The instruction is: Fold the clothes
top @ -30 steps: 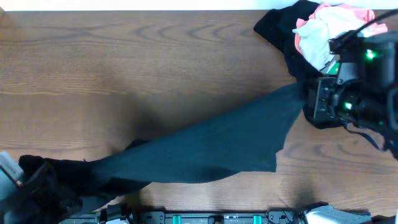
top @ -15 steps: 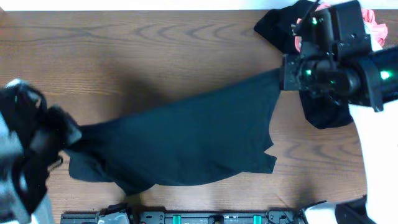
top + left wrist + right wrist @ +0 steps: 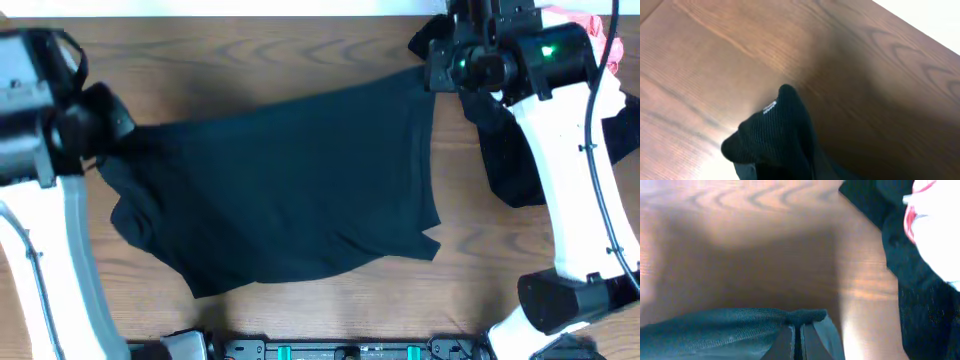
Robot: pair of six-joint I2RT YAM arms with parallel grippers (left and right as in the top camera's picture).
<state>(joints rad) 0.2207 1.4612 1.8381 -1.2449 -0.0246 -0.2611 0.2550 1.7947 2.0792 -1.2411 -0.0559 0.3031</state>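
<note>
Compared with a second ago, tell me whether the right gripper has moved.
Yes. In the overhead view the right gripper, shut on the black shirt, has moved leftward and toward the far edge of the table.

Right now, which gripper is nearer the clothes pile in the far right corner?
Right. The right gripper pinches the black shirt at a corner just beside the pile; the left gripper holds the shirt's opposite end, far off on the other side.

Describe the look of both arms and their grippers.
Both arms have white links and black joint housings. The right arm carries a lit green light near the wrist and a black cable along its link. The left arm looks the same, but with no lit green light in view. The left gripper and right gripper are black.
</note>
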